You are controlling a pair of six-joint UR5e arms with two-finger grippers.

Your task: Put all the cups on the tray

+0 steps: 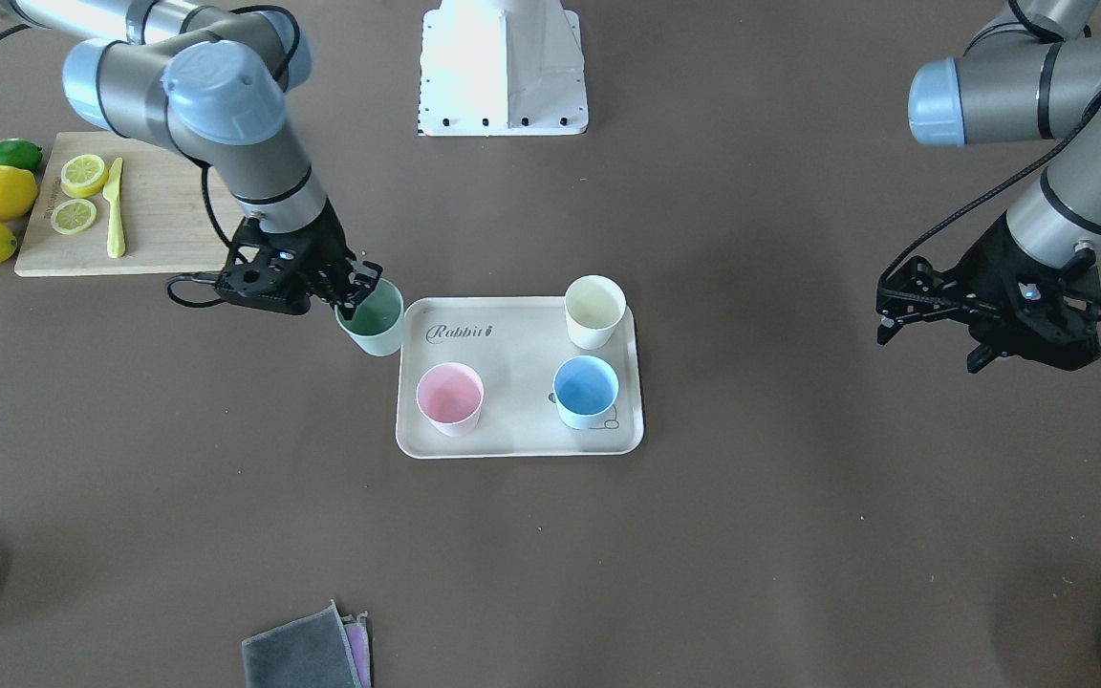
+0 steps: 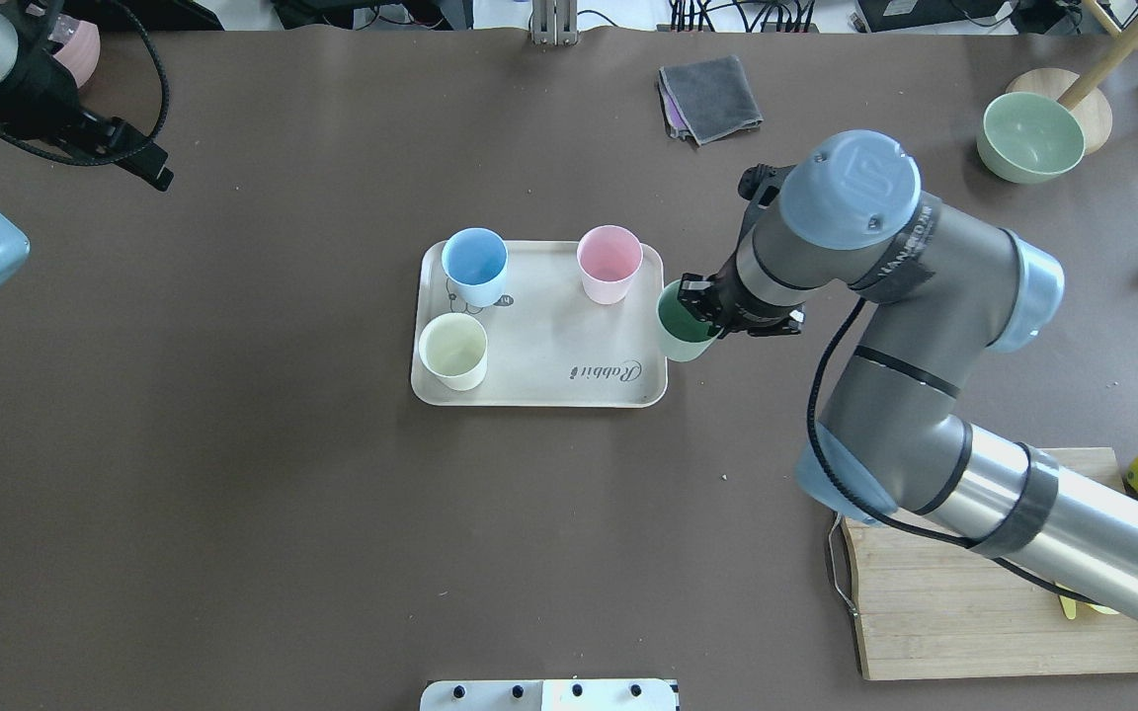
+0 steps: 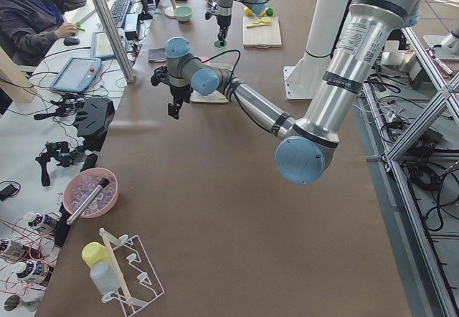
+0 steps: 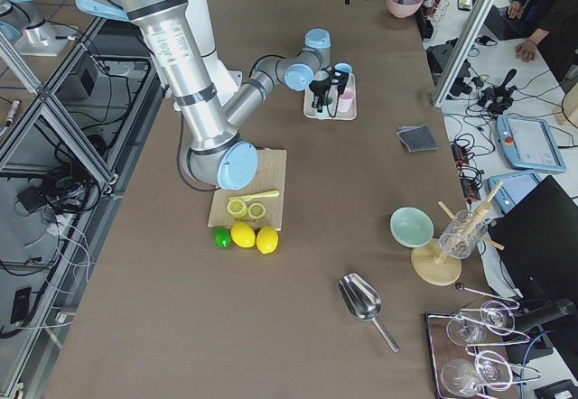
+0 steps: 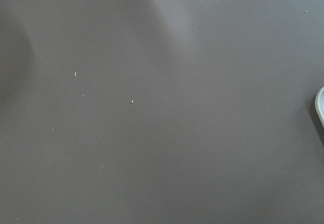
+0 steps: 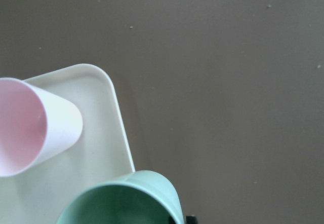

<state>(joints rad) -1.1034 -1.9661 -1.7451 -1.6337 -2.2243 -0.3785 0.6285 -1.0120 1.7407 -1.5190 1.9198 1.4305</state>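
You are pinching the green cup (image 1: 374,330) by its rim with the right fingers (image 1: 355,296), keeping it upright at the tray (image 1: 512,401) edge, probably bound for the free corner | left fingers (image 1: 923,304) are hovering spread and empty, well clear.

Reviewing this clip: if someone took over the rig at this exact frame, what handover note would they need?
Right gripper: shut on the mint green cup, held at the tray edge beside the lettering, not yet set down.
Left gripper: open, empty, off to the side above bare table.
Done: cream cup, pink cup and blue cup stand upright on the tray.
Left: move the mint green cup over the free corner, lower it, release.
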